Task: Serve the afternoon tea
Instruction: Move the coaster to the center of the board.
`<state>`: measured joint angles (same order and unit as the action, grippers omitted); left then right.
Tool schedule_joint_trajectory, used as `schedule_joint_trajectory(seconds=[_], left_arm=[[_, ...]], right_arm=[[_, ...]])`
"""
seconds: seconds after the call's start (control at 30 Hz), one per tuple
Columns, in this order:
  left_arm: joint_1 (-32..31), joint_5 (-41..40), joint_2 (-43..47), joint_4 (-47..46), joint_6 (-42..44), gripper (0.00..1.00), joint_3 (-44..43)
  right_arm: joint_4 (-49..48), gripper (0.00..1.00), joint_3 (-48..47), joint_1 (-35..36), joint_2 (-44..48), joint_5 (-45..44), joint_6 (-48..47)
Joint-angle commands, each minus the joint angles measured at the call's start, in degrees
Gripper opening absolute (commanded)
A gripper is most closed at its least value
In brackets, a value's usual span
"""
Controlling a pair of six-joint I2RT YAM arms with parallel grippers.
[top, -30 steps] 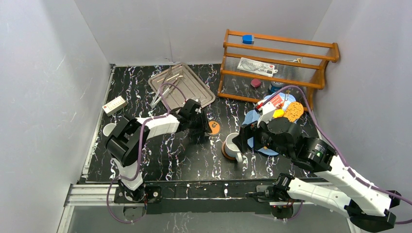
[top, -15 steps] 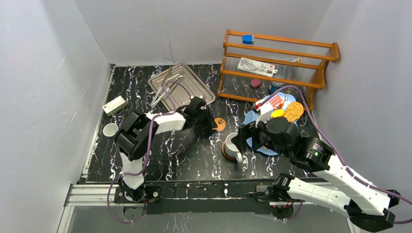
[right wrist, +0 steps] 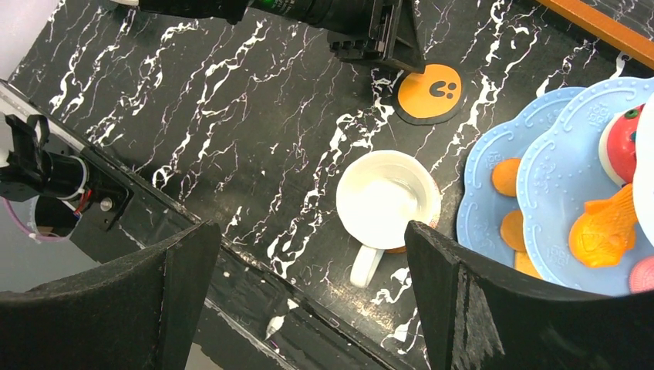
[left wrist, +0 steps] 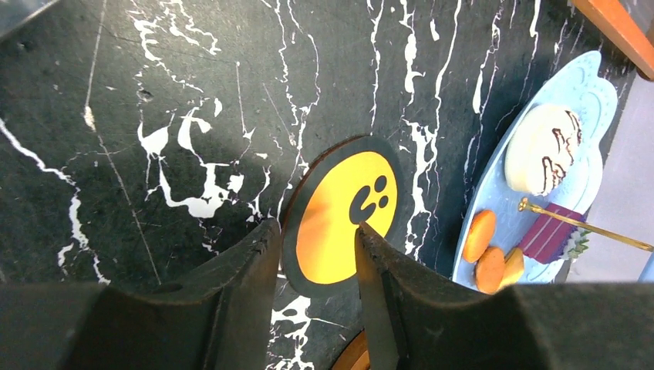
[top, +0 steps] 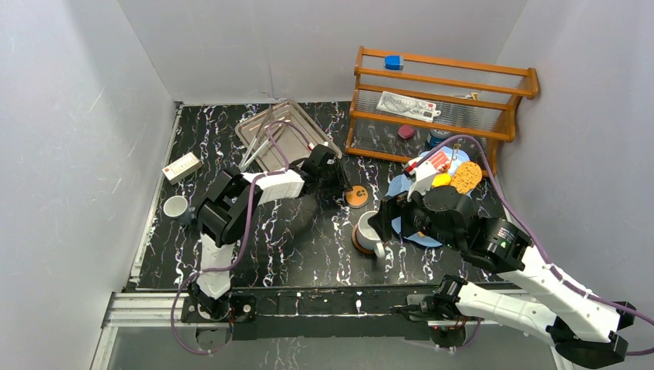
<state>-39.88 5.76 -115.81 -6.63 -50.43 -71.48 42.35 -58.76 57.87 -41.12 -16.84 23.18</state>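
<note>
My left gripper (left wrist: 312,231) is partly open across the near edge of a round orange saucer (left wrist: 343,212) with a dark rim, low over the black marble table. In the top view this saucer (top: 356,196) lies just left of the light-blue tiered stand (top: 399,189). My right gripper (right wrist: 308,231) is open wide and empty above a white mug (right wrist: 388,202), which stands on a brown saucer (top: 359,239). The stand (right wrist: 555,177) holds toy pastries: a white cake (left wrist: 540,146), orange pieces (left wrist: 478,235) and an orange pastry (right wrist: 605,231). A second mug (top: 176,206) stands far left.
A silver tray (top: 305,142) with metal tongs (top: 262,139) lies at the back centre. A wooden rack (top: 439,100) stands at the back right, behind the stand. A small white box (top: 182,166) lies at the left. The metal rail (top: 308,304) runs along the table's front edge.
My left gripper has moved right with the orange saucer, from mid-table toward the stand and the white mug. The right arm has not moved.
</note>
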Motion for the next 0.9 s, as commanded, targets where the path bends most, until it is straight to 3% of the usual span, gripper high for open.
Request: schedule_joint_trajectory(seconds=[0.0,0.2,0.4,0.73,0.87], left_arm=[[-0.3,-2.2,3.4,8.1,1.7,0.4,-2.4],[-1.5,2.4,8.7,8.3,-0.8,0.45,3.5],[-2.9,10.5,7.0,-0.9,-5.2,0.48,6.9],[-6.1,12.7,-0.5,-4.4,-7.1,0.52,1.2],[-6.0,8.3,-1.3,-4.7,-4.8,0.52,-0.5]], right_arm=[[-1.0,0.99,-3.2,0.2,0.4,-1.6,1.4],[0.9,0.98,-4.0,0.2,0.5,-3.6,1.9],[1.2,0.99,-2.6,0.2,0.9,-5.3,3.4],[1.5,0.99,-1.6,0.2,0.3,-5.6,6.8],[2.1,0.99,-1.6,0.2,0.5,-5.3,7.8]])
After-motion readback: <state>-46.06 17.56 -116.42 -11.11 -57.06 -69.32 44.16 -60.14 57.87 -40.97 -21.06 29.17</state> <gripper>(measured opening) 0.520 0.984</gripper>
